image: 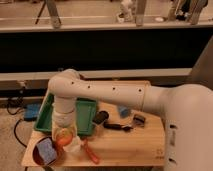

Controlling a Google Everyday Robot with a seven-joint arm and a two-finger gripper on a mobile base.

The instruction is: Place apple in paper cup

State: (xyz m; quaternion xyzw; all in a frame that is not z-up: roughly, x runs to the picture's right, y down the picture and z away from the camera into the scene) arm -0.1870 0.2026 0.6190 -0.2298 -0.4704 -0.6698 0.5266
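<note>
My gripper [64,134] hangs from the white arm at the table's front left, pointing down. It is shut on the apple [64,136], a small yellow-orange fruit held above the table. The paper cup [75,145] is a small white cup right beside the apple, to its lower right, partly hidden by the gripper. The apple is at the cup's left rim, not inside it.
A brown bowl with a blue sponge [46,151] sits at the front left corner. A green tray [85,116] lies behind the gripper. An orange tool [91,152] lies right of the cup. Dark small objects [118,126] and a blue item [124,111] lie mid-table.
</note>
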